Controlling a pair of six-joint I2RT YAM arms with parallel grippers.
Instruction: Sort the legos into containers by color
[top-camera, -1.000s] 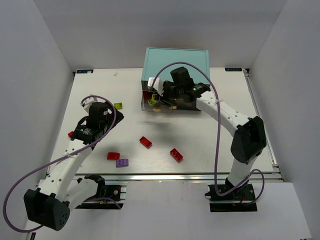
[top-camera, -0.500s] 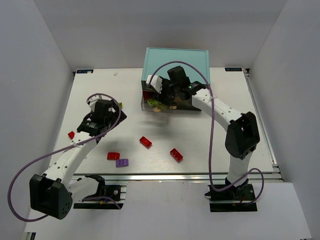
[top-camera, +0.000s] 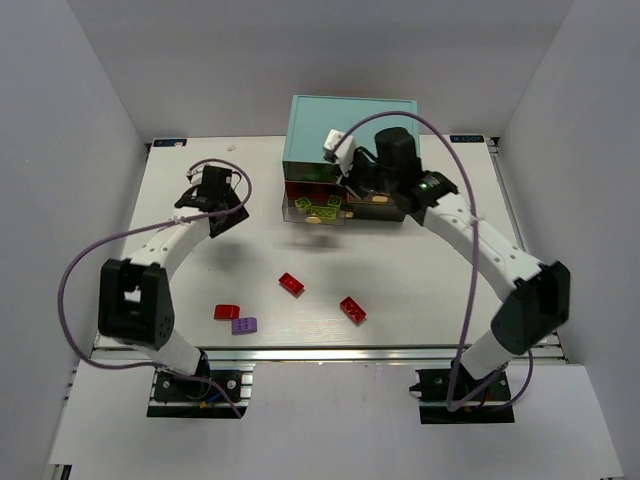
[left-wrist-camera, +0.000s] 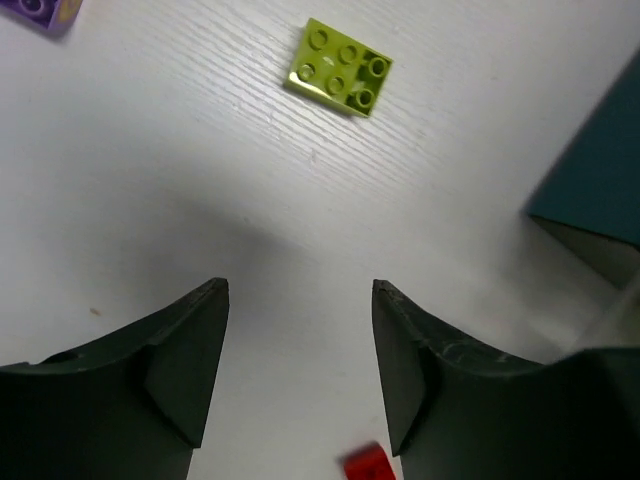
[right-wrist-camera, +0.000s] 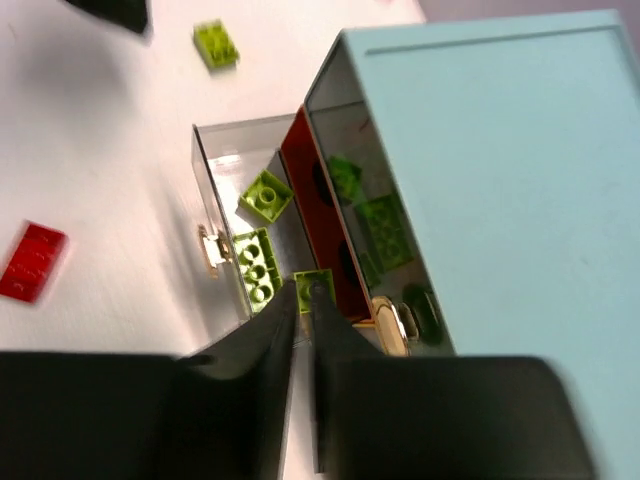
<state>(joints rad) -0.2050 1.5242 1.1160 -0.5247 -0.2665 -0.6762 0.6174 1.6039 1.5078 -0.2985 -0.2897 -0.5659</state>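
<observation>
The cabinet (top-camera: 350, 120) with a teal top stands at the back, its lower left drawer (top-camera: 292, 208) pulled out. Three yellow-green legos lie in that drawer (right-wrist-camera: 205, 180); one (right-wrist-camera: 265, 196) is near its back. My right gripper (right-wrist-camera: 306, 287) hovers above the drawer, fingers together and empty, and the top view (top-camera: 350, 188) shows it beside the cabinet front. My left gripper (left-wrist-camera: 300, 290) is open above bare table, short of a loose yellow-green lego (left-wrist-camera: 340, 68). Red legos (top-camera: 291, 284) (top-camera: 352, 309) (top-camera: 226, 311) and a purple one (top-camera: 243, 325) lie on the table.
Closed drawers in the cabinet hold red (right-wrist-camera: 322, 215) and dark green (right-wrist-camera: 380, 225) pieces. A cream knob (right-wrist-camera: 393, 325) sits just right of my right fingers. The cabinet corner (left-wrist-camera: 600, 170) is to the right of my left gripper. White walls surround the table.
My left arm swung toward the back, short of the loose yellow-green lego. My right gripper let a yellow-green lego go into the open drawer, then drew back to the right and shut.
</observation>
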